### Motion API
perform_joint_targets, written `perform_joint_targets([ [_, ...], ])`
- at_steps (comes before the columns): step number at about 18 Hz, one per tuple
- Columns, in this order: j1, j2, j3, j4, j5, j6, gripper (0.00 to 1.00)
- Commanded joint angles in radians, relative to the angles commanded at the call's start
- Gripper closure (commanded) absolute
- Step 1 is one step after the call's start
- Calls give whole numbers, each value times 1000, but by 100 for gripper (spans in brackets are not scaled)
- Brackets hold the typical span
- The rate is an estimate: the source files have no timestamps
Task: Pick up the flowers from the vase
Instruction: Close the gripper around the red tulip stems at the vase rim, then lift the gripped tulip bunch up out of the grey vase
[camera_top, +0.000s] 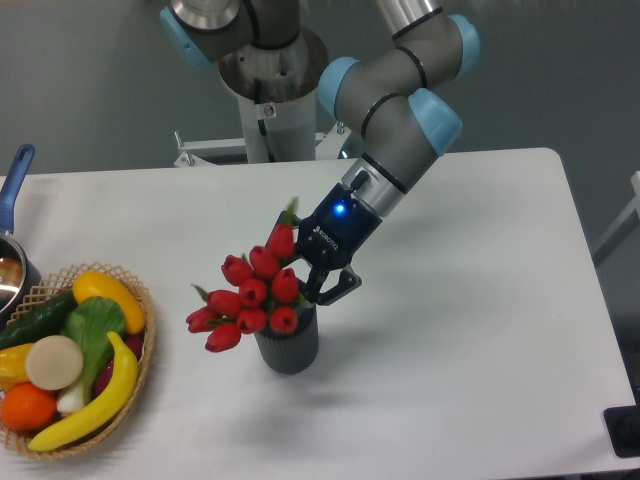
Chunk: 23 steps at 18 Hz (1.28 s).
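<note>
The UR5e arm reaches down from its grey pedestal behind the table, wrist angled toward the lower left, and the gripper (305, 268) sits with a blue light glowing on its body and its jaws only partly closed at the red tulips (247, 297) just above the rim of the ribbed dark grey vase (288, 346). The bunch leans left, its stems in the vase at mid-table. The white table (470, 330) also carries a woven basket (140, 385) of fruit and vegetables at the left edge, with a blue-handled saucepan (14, 225) behind it, and a grey wall lies beyond.
</note>
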Motion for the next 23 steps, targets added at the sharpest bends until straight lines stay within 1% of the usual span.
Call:
perform_joint_targets([
  [1,0,0,-2,0,-2,0,55],
  [2,0,2,-2,0,-2,-2,55],
  [8,11,5,2,-2,-52,-9,55],
  [10,17,14,8,-2,-75,-61,55],
  [14,25,38,54,-2,-86,-188,55],
  [19,31,44,90,-2,-118,-259,55],
  [23,40,55,103,-2,-126,-287,55],
])
